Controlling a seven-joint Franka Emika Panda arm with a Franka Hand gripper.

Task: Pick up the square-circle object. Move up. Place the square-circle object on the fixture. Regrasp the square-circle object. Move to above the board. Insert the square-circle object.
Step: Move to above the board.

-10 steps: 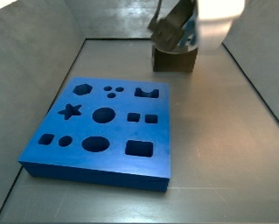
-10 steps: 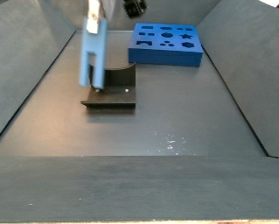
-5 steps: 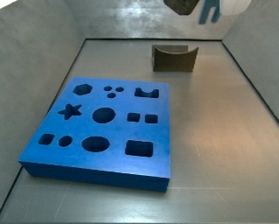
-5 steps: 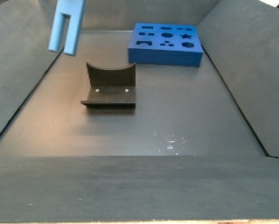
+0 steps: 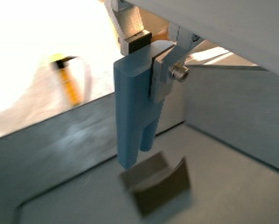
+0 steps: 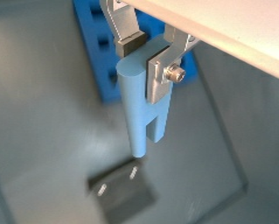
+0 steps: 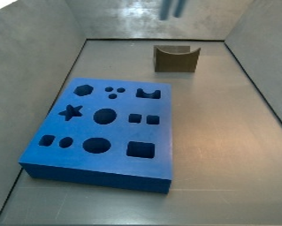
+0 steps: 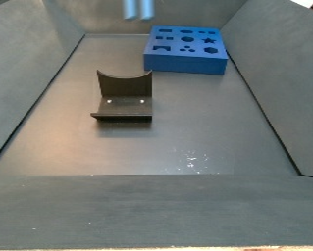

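My gripper [image 5: 148, 57] is shut on the top end of the square-circle object [image 5: 136, 109], a pale light-blue bar that hangs straight down between the fingers in both wrist views [image 6: 142, 109]. It is held high above the floor. In both side views only its lower tip shows at the upper edge [image 7: 175, 8] [image 8: 136, 8]; the gripper itself is out of those frames. The fixture [image 7: 175, 58], a dark olive-brown notched block, stands empty below [image 8: 124, 98] [image 5: 153, 184] [image 6: 118, 194]. The blue board [image 7: 102, 128] with its cut-out holes lies apart from it [image 8: 187, 49] [image 6: 97, 44].
Grey sloping walls [image 7: 42, 62] enclose the floor on all sides. A yellow-handled thing [image 5: 69, 77] shows beyond the wall in a wrist view.
The gripper has risen with the square-circle object from the fixture's notch, up almost out of both side views. The fixture now stands empty.
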